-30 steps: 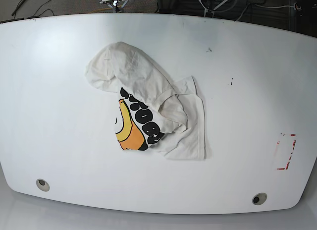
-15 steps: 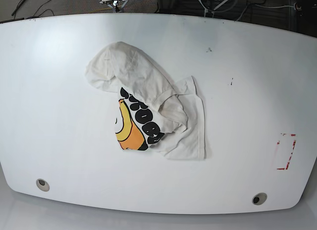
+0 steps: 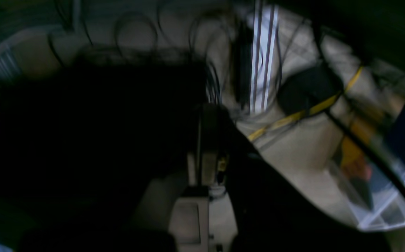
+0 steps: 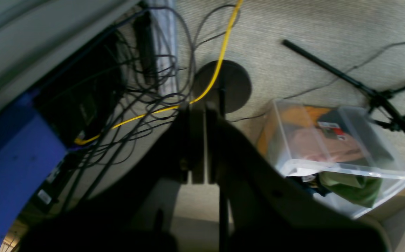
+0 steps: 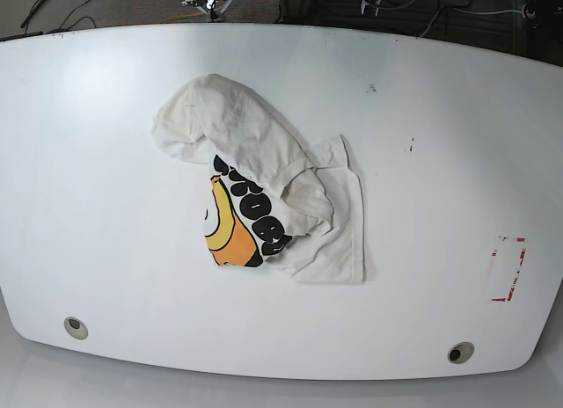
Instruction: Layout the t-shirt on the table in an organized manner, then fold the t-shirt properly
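Two arms, and neither one is over the table (image 5: 106,162) in the base view; both wrist cameras look off the table at floor and cables.

On the left of the base view the tabletop is bare and glossy, with a grommet hole (image 5: 76,326) near the front edge. Any cloth dragged there will likely slide rather than spread, so a one-sided pull could bunch it more.

At the middle lies the t-shirt (image 5: 264,193), crumpled in a heap. A plain off-white fold covers much of the front, and only a wedge of the orange-yellow print (image 5: 230,236) and black letters shows on the near-left side. Sleeves, collar and hem cannot be told apart. The main risk, as I judge it, is a pinch that takes two layers at once, or the wrong edge, so the lift twists the heap instead of opening it.

To the right, the table carries a red tape mark (image 5: 508,269) and a second grommet hole (image 5: 459,353), well apart from the shirt.

The right gripper (image 4: 198,147) shows its jaws pressed together on nothing. The left gripper (image 3: 202,154) sits in a dark, blurred picture; its jaws also look closed and empty. Both must open before reaching, or they would only push the cloth.
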Robot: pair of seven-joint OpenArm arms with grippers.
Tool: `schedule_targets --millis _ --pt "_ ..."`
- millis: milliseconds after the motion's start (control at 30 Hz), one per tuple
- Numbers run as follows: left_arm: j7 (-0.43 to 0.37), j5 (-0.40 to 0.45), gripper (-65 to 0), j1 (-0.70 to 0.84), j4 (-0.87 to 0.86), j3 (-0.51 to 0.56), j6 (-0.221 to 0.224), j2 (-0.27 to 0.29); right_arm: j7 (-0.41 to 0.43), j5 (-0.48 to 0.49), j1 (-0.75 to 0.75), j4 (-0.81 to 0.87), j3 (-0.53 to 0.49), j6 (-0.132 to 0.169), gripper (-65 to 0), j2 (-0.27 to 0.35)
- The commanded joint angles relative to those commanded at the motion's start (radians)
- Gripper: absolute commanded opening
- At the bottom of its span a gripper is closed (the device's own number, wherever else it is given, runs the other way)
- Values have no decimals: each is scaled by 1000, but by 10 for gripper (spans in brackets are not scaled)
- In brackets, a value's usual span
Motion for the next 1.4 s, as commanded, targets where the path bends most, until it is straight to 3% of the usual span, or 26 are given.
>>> schedule_targets --millis 233,633,967,1033,1233,1400 --pt "0 -2 -650 51 97 2 -2 0 0 0 -11 2 0 0 -646 0" --pt "0 -3 -647 51 101 0 -2 0 5 -2 -49 46 -3 0 -645 0" --pt "-5 0 -518 57 104 2 -3 0 20 -2 -198 278 -2 -2 -642 -26" --pt "-23 0 -518 64 104 2 -3 0 20 0 -224 313 0 -2 -626 -26" --pt "-97 0 -516 107 104 2 -29 -2 40 0 -305 422 0 -2 -494 -55" --pt "-144 -3 -516 146 104 2 -29 -5 48 0 -370 502 -3 -2 -474 -60"
